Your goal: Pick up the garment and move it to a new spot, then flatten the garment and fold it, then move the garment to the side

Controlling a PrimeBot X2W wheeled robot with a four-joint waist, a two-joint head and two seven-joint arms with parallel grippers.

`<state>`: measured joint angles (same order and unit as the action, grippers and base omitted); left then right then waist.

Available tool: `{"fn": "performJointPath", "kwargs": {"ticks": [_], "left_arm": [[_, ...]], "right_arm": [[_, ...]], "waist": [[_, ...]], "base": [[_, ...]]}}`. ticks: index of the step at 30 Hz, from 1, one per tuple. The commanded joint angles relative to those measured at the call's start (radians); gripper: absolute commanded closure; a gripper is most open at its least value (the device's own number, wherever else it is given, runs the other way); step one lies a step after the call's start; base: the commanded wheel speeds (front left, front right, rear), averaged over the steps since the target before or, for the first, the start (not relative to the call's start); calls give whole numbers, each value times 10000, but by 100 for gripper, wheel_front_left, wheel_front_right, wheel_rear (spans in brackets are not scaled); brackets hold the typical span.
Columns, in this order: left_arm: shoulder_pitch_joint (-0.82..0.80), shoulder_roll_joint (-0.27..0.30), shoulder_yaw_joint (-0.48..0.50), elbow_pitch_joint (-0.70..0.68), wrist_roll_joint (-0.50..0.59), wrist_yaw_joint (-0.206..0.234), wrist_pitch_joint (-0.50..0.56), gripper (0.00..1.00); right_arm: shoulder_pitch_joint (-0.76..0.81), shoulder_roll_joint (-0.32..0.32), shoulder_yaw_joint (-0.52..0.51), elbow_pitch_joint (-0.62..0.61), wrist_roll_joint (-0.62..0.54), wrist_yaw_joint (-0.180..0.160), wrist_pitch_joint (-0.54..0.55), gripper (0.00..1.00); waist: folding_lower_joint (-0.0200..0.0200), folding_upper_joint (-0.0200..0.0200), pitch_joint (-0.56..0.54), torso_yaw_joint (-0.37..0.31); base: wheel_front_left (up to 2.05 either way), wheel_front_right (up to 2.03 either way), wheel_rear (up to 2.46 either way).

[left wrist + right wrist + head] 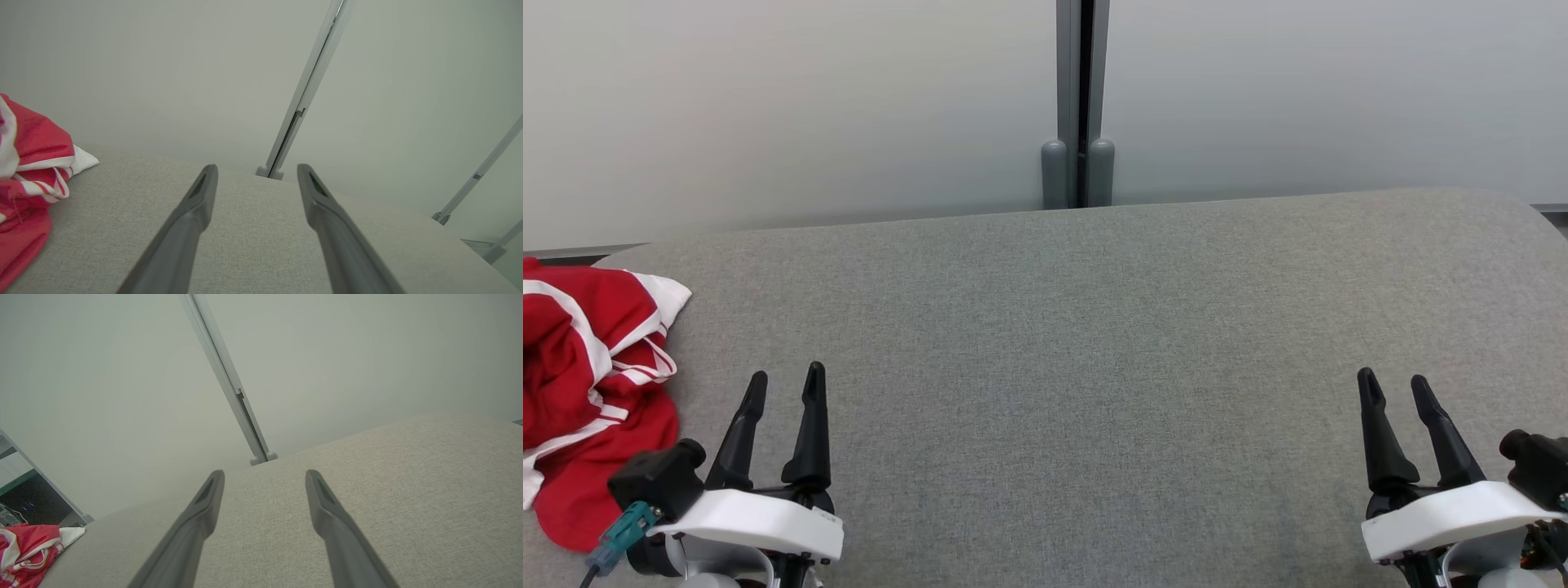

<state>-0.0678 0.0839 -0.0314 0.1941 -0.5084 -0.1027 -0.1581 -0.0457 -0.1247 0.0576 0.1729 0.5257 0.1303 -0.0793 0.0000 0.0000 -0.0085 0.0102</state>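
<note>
1. The red-and-white striped garment [588, 392] is lying in a crumpled heap at the far left edge of the grey fabric-covered table [1094, 367], and part of it is running off the left border of the head view.
2. The left gripper [787, 372] is hovering just beside the heap, on its right. Its 2 fingers are standing apart and grasping nothing.
3. The right gripper [1392, 376] is hanging over the right side of the table, well apart from the garment. Its 2 fingers are likewise parted and carrying nothing.
4. Judging by the bunched cloth, none of the task is looking done. The garment is waiting to be picked up, carried to a new spot, flattened, folded and moved aside.
5. The step in hand is probably the first reach, and the left gripper is sitting nearer for it.
6. The garment is resting straight on the table's cloth, not in a basket, bin or box.
7. Behind the table, pale wall panels are meeting at a grey post [1080, 106].
</note>
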Motion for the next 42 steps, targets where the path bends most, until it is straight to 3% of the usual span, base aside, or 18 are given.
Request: {"fn": "performJointPath", "kwargs": {"ticks": [1, 26, 42], "left_arm": [[0, 92, -3, -35, 307, 68, -102, 0], [76, 156, -201, 1022, 2586, 379, -663, 0], [57, 44, -99, 1219, 3118, 318, -934, 0]], "right_arm": [[-25, -100, 36, -45, -306, 5, -72, 0], [208, 51, 105, 305, -2617, 5, -197, 0], [376, 235, 19, 288, -3355, 6, -273, 0]], "waist": [[0, 0, -7, 1], [0, 0, -74, 42], [0, 0, -115, 92]], "base": [[0, 0, 0], [0, 0, 0], [0, 0, 0]]}}
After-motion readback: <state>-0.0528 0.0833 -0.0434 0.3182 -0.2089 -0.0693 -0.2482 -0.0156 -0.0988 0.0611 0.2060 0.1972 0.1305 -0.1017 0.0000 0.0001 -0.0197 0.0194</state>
